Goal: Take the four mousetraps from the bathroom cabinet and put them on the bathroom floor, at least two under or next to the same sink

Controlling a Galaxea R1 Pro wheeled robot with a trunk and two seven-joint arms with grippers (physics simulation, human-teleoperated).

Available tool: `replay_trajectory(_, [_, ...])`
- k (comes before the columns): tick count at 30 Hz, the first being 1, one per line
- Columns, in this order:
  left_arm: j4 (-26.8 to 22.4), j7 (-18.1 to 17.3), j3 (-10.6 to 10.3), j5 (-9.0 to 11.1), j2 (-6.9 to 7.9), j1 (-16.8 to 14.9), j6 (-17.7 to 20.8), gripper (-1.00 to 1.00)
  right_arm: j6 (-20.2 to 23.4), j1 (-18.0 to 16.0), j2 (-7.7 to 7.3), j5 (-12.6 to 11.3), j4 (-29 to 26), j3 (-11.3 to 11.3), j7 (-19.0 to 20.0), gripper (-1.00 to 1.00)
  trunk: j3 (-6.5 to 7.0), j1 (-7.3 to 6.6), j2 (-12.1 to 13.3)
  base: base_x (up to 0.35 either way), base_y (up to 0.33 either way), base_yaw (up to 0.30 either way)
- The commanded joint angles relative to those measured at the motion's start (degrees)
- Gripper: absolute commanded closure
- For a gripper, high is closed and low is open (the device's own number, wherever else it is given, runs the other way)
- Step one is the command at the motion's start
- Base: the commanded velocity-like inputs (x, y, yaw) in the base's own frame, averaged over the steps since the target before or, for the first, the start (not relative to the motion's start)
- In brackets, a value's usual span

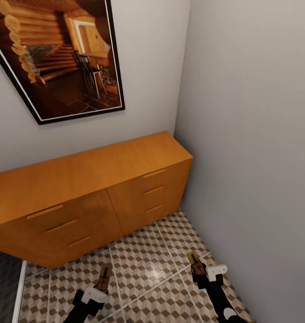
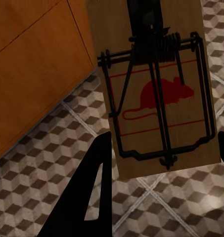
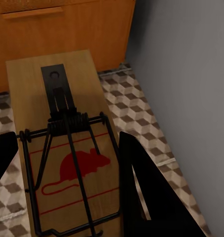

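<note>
Left hand: the left hand [image 1: 100,290], low in the head view at about 7 o'clock, was clamped on a mousetrap [image 1: 104,277], with the board sticking out past its fingers [image 2: 94,197] toward the cabinet.
Left mousetrap: held above the bathroom floor [image 1: 143,264]; in the left wrist view its red mouse mark and dark wire bar faced the camera [image 2: 158,98].
Right hand: the right hand [image 1: 205,274], at about 5 o'clock in the head view, gripped a second mousetrap [image 1: 195,264] between its dark fingers [image 3: 141,187].
Right mousetrap: held over the tiles close to the grey side wall [image 1: 260,157]; its red mark showed in the right wrist view [image 3: 67,153].
Cabinet: the orange-brown cabinet [image 1: 94,193] stood against the back wall at 12 o'clock from both hands, its drawer fronts all shut; contents could not be seen.
Cabinet top: bare wood.
Wall: a framed picture [image 1: 58,54] of a log interior hung above the cabinet at about 11 o'clock.
</note>
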Motion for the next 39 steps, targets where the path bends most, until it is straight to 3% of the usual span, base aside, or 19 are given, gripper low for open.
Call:
replay_trajectory(1, [0.20,-0.05,-0.50,0.25,-0.08,-0.07,-0.33,1.00,-0.13,-0.04,-0.02,0.22,0.05,0.32,-0.45,1.00,-0.02,0.03,-0.09,0.000,0.000,0.000])
replay_trajectory(10, [0.27,-4.54,-0.50,0.32,-0.82,-0.11,-0.28,1.00,-0.19,-0.04,0.12,0.22,0.95,0.34,-0.45,1.00,0.57,0.03,-0.09,0.000,0.000,0.000])
replay_trajectory(15, [0.29,-11.19,-0.48,0.33,-0.75,-0.09,-0.24,1.00,-0.12,-0.04,0.27,0.16,1.12,0.35,-0.41,1.00,0.87,0.03,-0.09,0.000,0.000,0.000])
replay_trajectory(21, [0.20,-13.09,-0.14,0.78,-0.23,-0.12,-0.25,1.00,-0.05,-0.04,0.18,0.13,1.45,0.29,-0.37,1.00,1.19,0.03,-0.09,0.000,0.000,0.000])
replay_trajectory(24, [0.13,-10.60,2.46,4.50,0.76,-0.09,-0.26,1.00,-0.10,-0.04,0.11,0.13,1.95,0.27,-0.37,1.00,1.32,0.03,-0.09,0.000,0.000,0.000])
replay_trajectory(26, [0.12,-5.37,6.32,9.79,1.17,-0.09,-0.33,1.00,-0.11,-0.04,0.10,0.13,2.18,0.27,-0.36,1.00,1.41,0.03,-0.09,0.000,0.000,0.000])
replay_trajectory(29, [0.14,0.87,8.80,14.09,1.41,-0.09,-0.45,1.00,-0.12,-0.04,0.09,0.13,2.28,0.26,-0.36,1.00,1.54,0.03,-0.09,0.000,0.000,0.000])
replay_trajectory(34, [0.23,4.13,9.87,15.99,0.58,-0.08,-0.39,1.00,-0.12,-0.04,0.08,0.13,2.34,0.26,-0.36,1.00,1.76,0.03,-0.09,0.000,0.000,0.000])
replay_trajectory(39, [0.31,4.51,10.01,16.27,-0.24,-0.09,-0.25,1.00,-0.13,-0.04,0.08,0.13,2.42,0.26,-0.36,1.00,1.97,0.03,-0.09,0.000,0.000,0.000])
